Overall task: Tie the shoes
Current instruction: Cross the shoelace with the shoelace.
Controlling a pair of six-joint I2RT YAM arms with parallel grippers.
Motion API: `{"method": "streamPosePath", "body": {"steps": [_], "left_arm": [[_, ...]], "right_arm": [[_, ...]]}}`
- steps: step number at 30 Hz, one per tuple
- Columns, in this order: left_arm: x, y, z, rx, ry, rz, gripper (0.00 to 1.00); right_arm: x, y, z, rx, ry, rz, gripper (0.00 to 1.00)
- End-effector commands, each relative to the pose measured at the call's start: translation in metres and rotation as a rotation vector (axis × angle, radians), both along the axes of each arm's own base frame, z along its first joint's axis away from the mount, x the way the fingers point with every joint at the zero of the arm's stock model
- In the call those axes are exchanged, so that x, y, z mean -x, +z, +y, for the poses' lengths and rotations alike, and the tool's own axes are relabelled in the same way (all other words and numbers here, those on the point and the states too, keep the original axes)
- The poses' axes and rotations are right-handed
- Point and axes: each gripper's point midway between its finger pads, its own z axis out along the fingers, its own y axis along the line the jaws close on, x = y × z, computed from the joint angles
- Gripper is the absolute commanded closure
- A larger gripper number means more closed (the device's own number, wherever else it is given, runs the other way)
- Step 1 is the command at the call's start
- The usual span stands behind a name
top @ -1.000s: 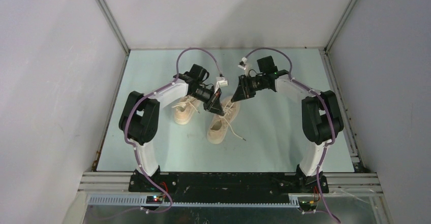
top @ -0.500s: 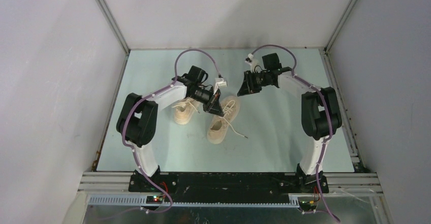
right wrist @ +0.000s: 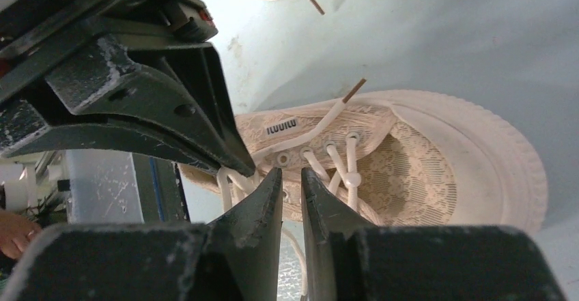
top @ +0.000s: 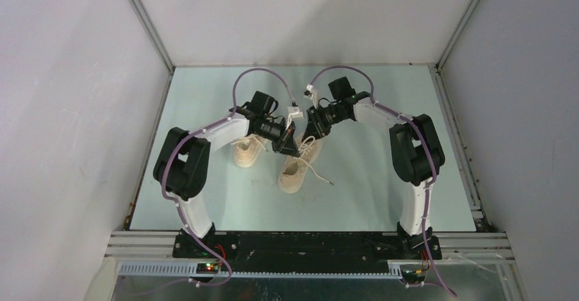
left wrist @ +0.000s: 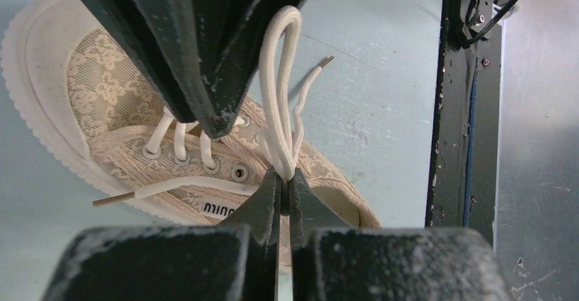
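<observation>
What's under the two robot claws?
A cream shoe with untied laces. The left gripper pinches a lace loop. The right gripper covers part of the shoe's top, so that can't be seen.

Landmark: near shoe, mid-table, toe pointing away from the arm bases. Far shoe just left of it and slightly behind, gap between the two. Left gripper above its toe end, reaching in from the left. Lace loop between that gripper's fingers, standing up over its eyelets. Right gripper just behind and right of the same end, tips close beside the left gripper's. Lace tail lying on the table off its right side.
</observation>
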Motion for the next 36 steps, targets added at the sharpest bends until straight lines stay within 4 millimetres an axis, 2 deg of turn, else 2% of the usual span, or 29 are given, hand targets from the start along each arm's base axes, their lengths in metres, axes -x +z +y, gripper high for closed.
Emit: {"method": "streamPosePath", "body": {"steps": [1,4,8,23,31,34,36], "left_arm": [[-0.004,0.024,-0.005,0.041,-0.012,-0.091,0.94],[-0.006,0.025,-0.003,0.03,-0.041,-0.137,0.76],[-0.001,0.022,0.004,-0.012,-0.103,-0.149,0.67],[0.01,0.016,-0.006,-0.043,-0.197,-0.193,0.61],[0.006,0.01,-0.005,-0.086,-0.22,-0.253,0.59],[0.003,0.011,-0.003,-0.104,-0.229,-0.285,0.59],[0.002,0.011,-0.001,-0.115,-0.252,-0.324,0.59]], "right_arm": [[0.013,0.008,0.01,-0.062,0.086,0.002,0.82],[0.017,0.006,0.011,-0.058,0.087,0.015,0.82],[0.014,0.005,0.008,-0.053,0.075,0.013,0.82],[0.01,0.004,0.007,-0.043,0.052,0.02,0.81],[0.011,0.003,0.006,-0.039,0.048,0.023,0.81],[0.009,0.006,0.001,-0.027,0.032,0.02,0.79],[0.007,0.012,-0.01,-0.023,0.002,0.023,0.75]]}}
